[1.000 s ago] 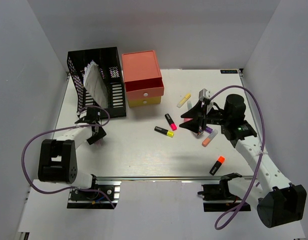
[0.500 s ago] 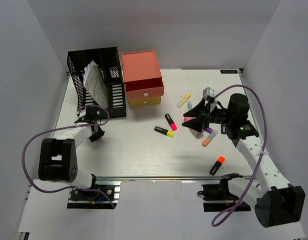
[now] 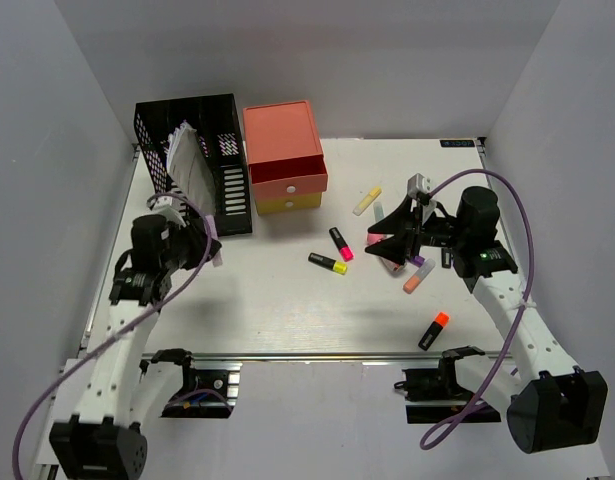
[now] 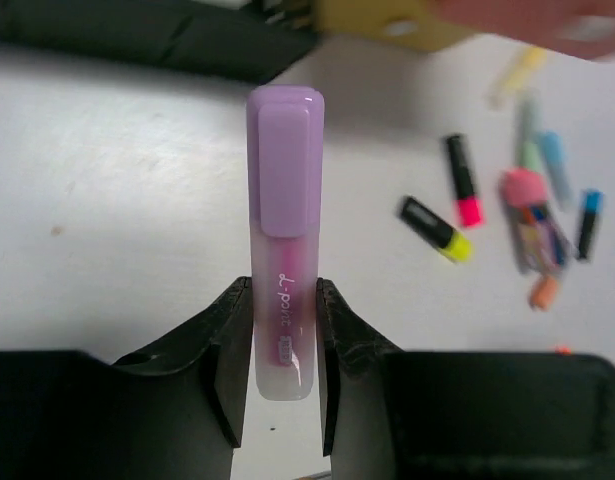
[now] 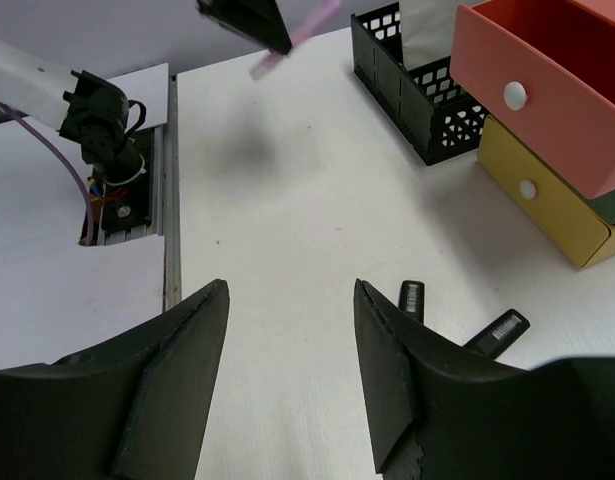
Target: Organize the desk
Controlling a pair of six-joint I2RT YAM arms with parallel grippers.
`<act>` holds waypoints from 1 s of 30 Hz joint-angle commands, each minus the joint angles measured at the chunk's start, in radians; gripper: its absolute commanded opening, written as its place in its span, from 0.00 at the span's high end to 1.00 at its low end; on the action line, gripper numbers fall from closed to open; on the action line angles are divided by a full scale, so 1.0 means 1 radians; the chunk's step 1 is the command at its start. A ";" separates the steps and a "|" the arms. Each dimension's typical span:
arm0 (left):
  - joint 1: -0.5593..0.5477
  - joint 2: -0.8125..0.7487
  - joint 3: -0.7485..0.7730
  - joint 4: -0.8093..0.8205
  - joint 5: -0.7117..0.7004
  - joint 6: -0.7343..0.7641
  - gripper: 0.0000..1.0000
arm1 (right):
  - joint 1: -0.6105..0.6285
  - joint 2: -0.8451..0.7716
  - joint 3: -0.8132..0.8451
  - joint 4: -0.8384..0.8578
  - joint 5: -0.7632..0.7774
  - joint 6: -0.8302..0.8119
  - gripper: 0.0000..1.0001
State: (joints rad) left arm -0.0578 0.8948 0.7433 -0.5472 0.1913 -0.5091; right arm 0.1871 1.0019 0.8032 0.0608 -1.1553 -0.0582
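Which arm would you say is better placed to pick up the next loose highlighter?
Right: the right gripper is open beside the loose highlighters; the left gripper holds a purple highlighter.

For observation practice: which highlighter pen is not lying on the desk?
The lilac-capped pink highlighter pen, clamped in the left pincer; the others lie loose on the white desk.

The tabletop [image 3: 277,310] carried a file rack [image 3: 202,130] at its far left corner, with papers [image 3: 190,165] standing in it. A drawer unit [image 3: 284,150] sat just right of the rack. My left jaws gripped the held marker [image 4: 284,270] above the left side, on the near side of the rack. Right of centre lay a far marker [image 3: 367,201]. Two middle markers [image 3: 327,263] lay nearer than it and to its left. A near marker [image 3: 434,330] lay close to the near edge. My right jaws hung spread between the far marker and the near marker, over a cluster of markers [image 3: 418,277].
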 commanded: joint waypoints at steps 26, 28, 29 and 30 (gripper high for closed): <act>-0.117 0.562 0.715 0.445 0.553 0.915 1.00 | -0.077 0.010 0.028 -0.053 0.063 -0.123 0.41; -0.149 0.631 0.757 0.417 0.537 0.946 1.00 | -0.084 0.004 0.028 -0.055 0.066 -0.126 0.41; -0.160 0.650 0.781 0.411 0.528 0.968 1.00 | -0.090 0.003 0.028 -0.055 0.066 -0.127 0.41; -0.181 0.668 0.792 0.403 0.519 0.980 1.00 | -0.092 0.001 0.028 -0.055 0.068 -0.129 0.41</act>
State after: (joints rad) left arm -0.1944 1.5364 1.4765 -0.1085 0.7246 0.3874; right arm 0.1081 1.0203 0.8036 -0.0013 -1.0943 -0.1646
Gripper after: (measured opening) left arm 0.374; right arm 0.589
